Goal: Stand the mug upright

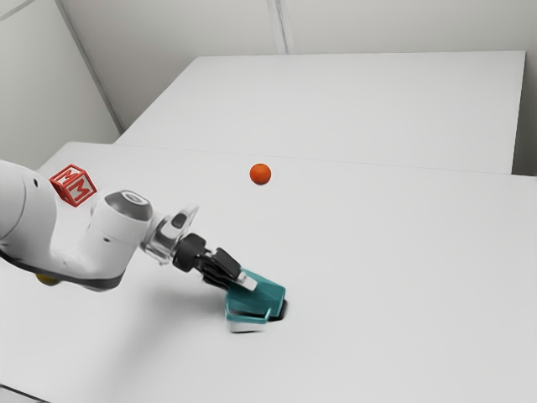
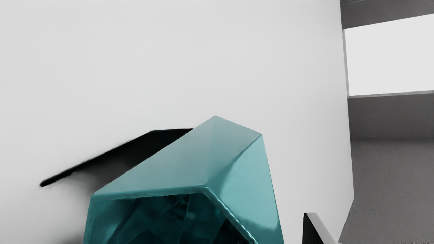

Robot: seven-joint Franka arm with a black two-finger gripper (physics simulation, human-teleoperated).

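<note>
The mug (image 1: 259,297) was down on its side over the counter (image 1: 403,252), at the end of the arm, not standing on its base. In the wrist view its open mouth faced back toward the hand, and a dark shadow ran along one flank. Whether all its weight rested on the counter, I could not tell.

The job was at the stage of getting the mug under control and turning it, by my reading, with the upright pose yet to be reached. Whether the fingers (image 2: 315,220) were released, clenched or grasping the mug, I could not tell. What came next hung on that: a firm hold would have called for a slow turn to bring the mouth up and the base down; without one, the hold had to be made good before any turning. The slanted sides looked likely to slip or roll if pushed off-centre.

The arm (image 1: 122,227) came in from the exterior view's left and bent low, its black gripper (image 1: 243,284) sloping down to the mug at a slant rather than straight from above.

Farther out, an orange ball (image 1: 260,174) lay well apart from the mug, beyond any likely swing. A red letter block (image 1: 74,185) sat behind the arm, toward the exterior view's left.
</note>
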